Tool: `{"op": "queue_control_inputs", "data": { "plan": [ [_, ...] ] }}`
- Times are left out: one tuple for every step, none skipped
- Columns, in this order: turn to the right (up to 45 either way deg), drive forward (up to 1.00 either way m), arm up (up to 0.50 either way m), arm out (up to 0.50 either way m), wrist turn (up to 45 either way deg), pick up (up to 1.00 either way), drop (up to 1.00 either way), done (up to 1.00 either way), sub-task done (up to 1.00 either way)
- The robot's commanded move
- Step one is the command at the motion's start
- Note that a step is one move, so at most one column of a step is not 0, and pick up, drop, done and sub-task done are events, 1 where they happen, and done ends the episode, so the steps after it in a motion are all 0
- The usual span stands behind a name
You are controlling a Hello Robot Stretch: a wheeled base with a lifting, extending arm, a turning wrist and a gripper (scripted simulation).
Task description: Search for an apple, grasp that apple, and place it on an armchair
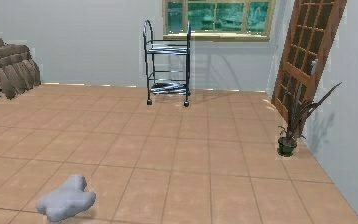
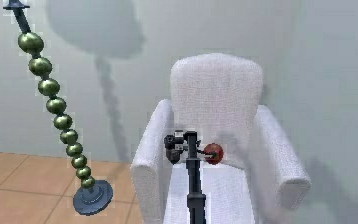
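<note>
Gripper seen against white armchair; small red blob beside arm bar; finger state & whether holding anything: can't tell.

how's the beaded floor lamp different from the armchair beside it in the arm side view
The floor lamp is a thin stem of green beads on a dark round base; the armchair is broad, padded and white. The floor lamp reaches the view's top edge; the armchair's back ends below it. Both stand near the pale wall.
</note>
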Motion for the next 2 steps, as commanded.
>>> {"op": "queue_control_inputs", "data": {
  "plan": [
    [0.0, 0.00, -0.32, 0.00, 0.0, 0.00, 0.00, 0.00, 0.00],
    [0.0, 0.00, 0.00, 0.00, 0.0, 0.00, 1.00, 0.00, 0.00]
  ]
}}
